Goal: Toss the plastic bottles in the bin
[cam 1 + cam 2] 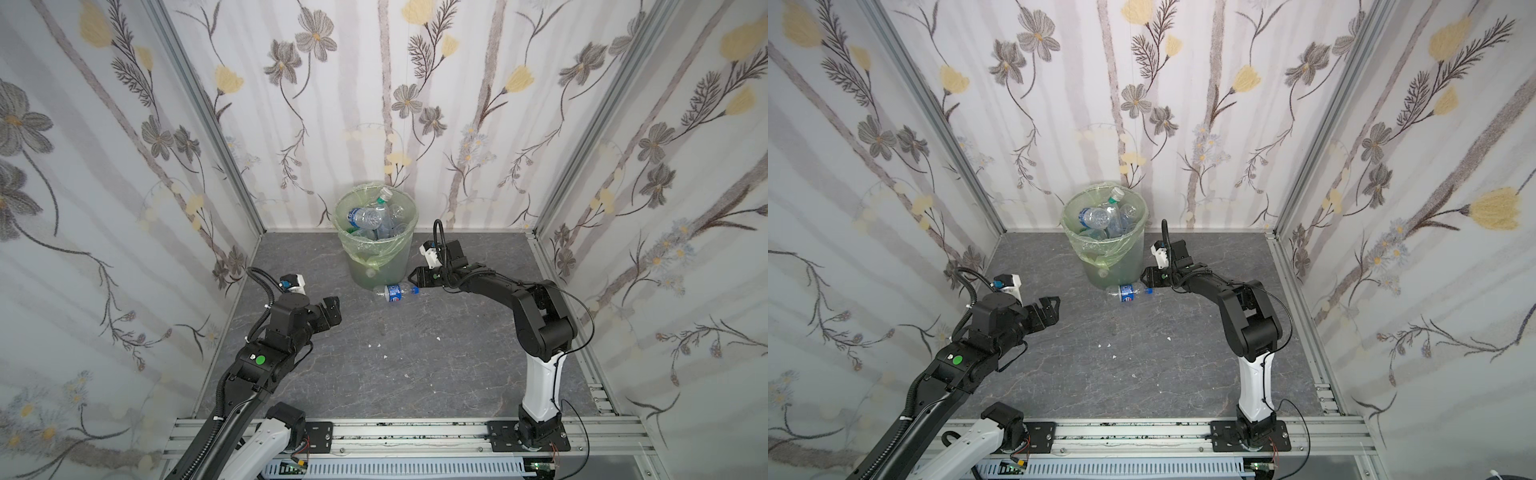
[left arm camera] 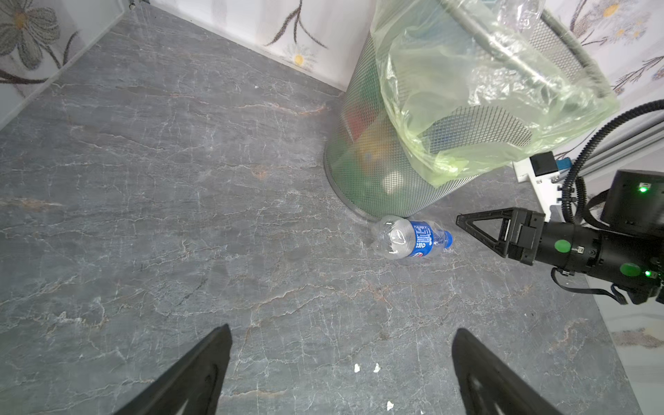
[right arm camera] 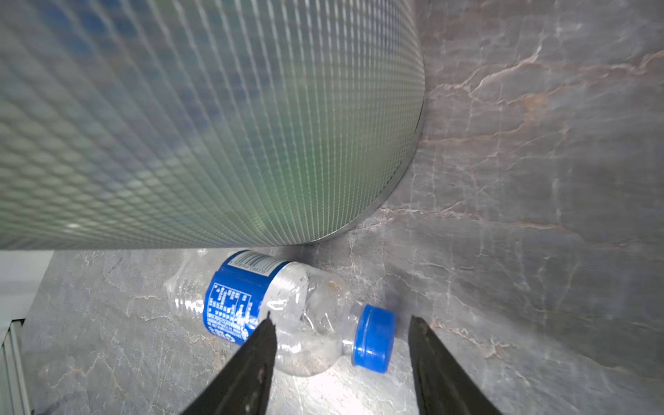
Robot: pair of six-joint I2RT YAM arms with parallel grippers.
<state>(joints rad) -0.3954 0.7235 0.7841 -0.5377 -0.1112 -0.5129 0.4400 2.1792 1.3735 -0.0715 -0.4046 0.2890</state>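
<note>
One clear plastic bottle [image 1: 397, 292] [image 1: 1129, 292] with a blue label and blue cap lies on its side on the grey floor, against the foot of the bin [image 1: 390, 270] [image 1: 1121, 270]. The bin is a round mesh basket with a green bag over its rim, and several bottles [image 1: 365, 218] lie inside it. My right gripper [image 3: 341, 318] [image 1: 410, 277] hovers at the bottle's [image 3: 287, 312] cap end. Its jaws stand partly apart, straddling the neck and cap without touching them. My left gripper [image 2: 343, 327] [image 1: 338, 309] is open wide over bare floor, well left of the bottle [image 2: 413, 239].
Flowered walls close in the floor on three sides, and the bin [image 2: 359, 172] stands near the back wall. A few white crumbs [image 1: 378, 345] dot the middle of the floor. An aluminium rail [image 1: 415, 432] carrying both arm bases runs along the front.
</note>
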